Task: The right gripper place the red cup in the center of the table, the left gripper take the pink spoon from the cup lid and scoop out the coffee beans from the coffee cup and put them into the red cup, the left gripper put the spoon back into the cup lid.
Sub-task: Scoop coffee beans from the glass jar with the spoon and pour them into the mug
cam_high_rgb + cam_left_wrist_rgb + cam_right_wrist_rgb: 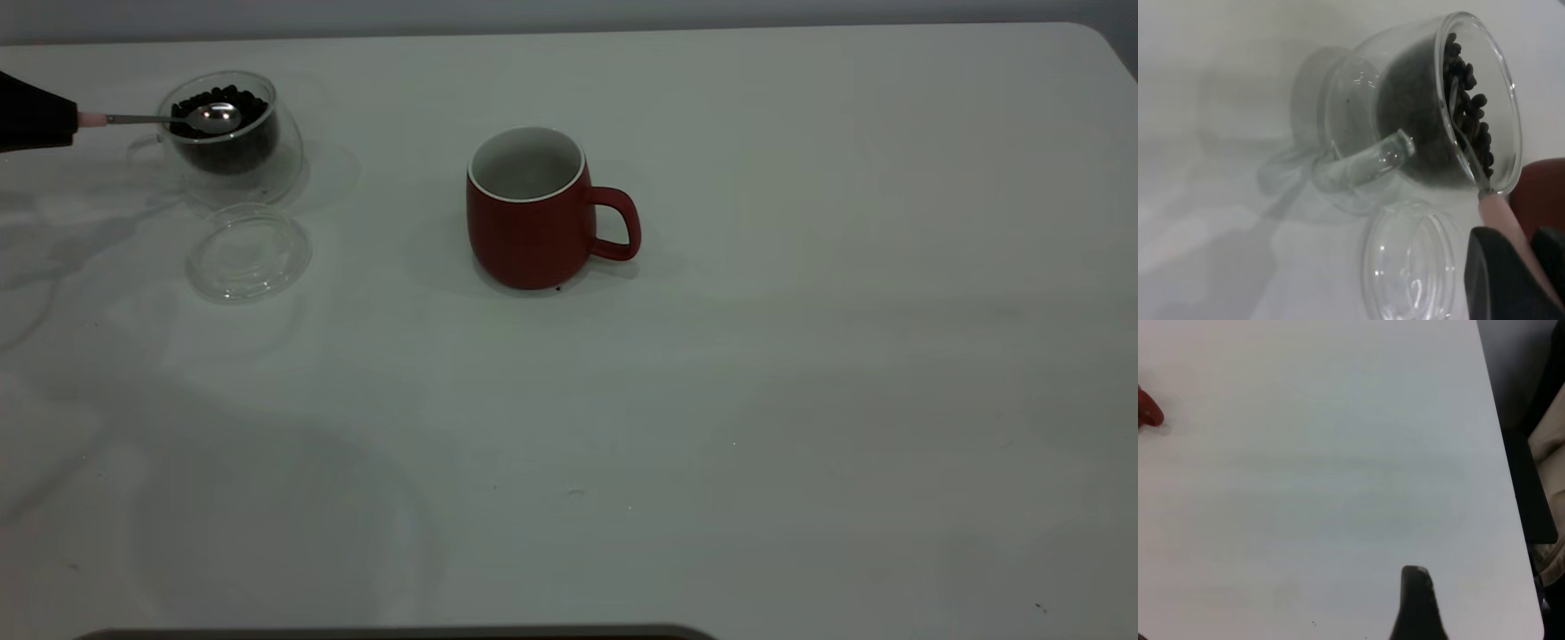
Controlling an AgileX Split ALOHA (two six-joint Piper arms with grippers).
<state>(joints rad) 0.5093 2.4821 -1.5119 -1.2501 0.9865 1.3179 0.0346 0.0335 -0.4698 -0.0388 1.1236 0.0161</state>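
Left wrist view only: pink spoon (1501, 217) handle in left end effector (1511, 273).

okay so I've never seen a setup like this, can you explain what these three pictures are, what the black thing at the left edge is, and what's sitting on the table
This is a robot with two arms working at a white table. The wide picture comes from a camera facing the table. The other two come from cameras on each arm's wrist.

The black shape at the left edge is the left gripper, the arm's grasping end. Its jaws are shut on the pink spoon, whose metal bowl sits over the coffee beans in the clear coffee cup. The left wrist picture shows that same cup up close.

Just in front of the glass cup lies its cup lid, with nothing on it. Near the middle stands the red cup, which looks empty.

The right wrist picture shows mostly bare table; a dark piece at its lower edge is probably part of the right gripper.
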